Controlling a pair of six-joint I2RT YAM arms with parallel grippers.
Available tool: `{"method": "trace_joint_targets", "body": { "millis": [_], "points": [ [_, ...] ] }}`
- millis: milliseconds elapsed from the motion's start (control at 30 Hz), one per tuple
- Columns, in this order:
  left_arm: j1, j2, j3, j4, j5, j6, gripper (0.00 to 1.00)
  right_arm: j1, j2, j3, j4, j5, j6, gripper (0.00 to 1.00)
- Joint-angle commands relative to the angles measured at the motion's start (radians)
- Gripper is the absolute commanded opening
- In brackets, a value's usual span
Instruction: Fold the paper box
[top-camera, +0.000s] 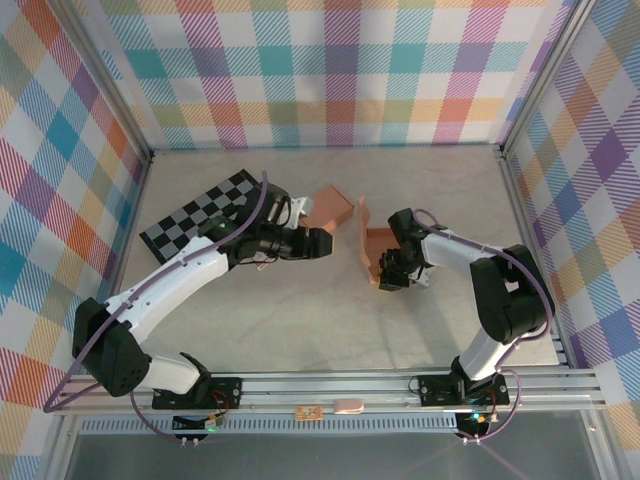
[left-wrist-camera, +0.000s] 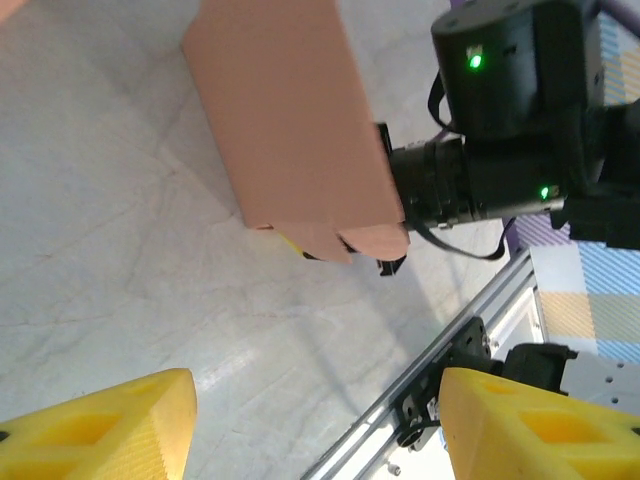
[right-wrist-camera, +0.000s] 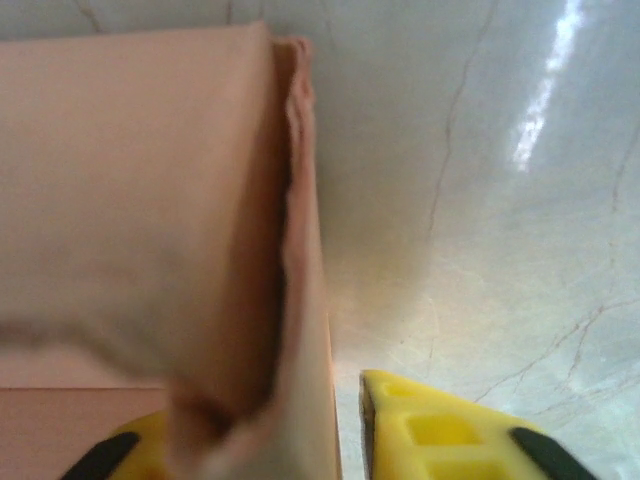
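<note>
Right claw (top-camera: 382, 272) opens around the paper box (top-camera: 371, 242) edge.

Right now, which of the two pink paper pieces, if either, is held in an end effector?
Neither; the upright pink paper sheet is only between the right end effector's opening fingers. The other pink paper piece lies loose farther back, with nothing gripping it.

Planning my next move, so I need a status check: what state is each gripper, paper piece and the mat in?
left gripper: open, empty.
right gripper: fingers either side of the paper box; opening, not clamped.
paper box: upright, partly folded.
paper piece: lying on the table, not held.
checkered mat: flat on the table.
</note>
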Motion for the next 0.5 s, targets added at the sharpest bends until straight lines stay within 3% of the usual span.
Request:
{"method": "trace_joint_targets", "body": {
  "millis": [0, 300, 467],
  "points": [
    [-0.027, 0.035, 0.050, -0.046, 0.021, 0.022, 0.63, 0.001, -0.026, 0.027, -0.052, 0.007, 0.018, 0.35],
    [-0.114, 0.154, 0.250, -0.175, -0.103, 0.045, 0.62, -0.023, -0.130, 0.082, -0.173, 0.095, -0.083, 0.52],
    [-0.146, 0.239, 0.374, -0.287, -0.212, 0.075, 0.62, -0.068, -0.193, 0.121, -0.236, 0.123, -0.219, 0.54]
  ]
}}
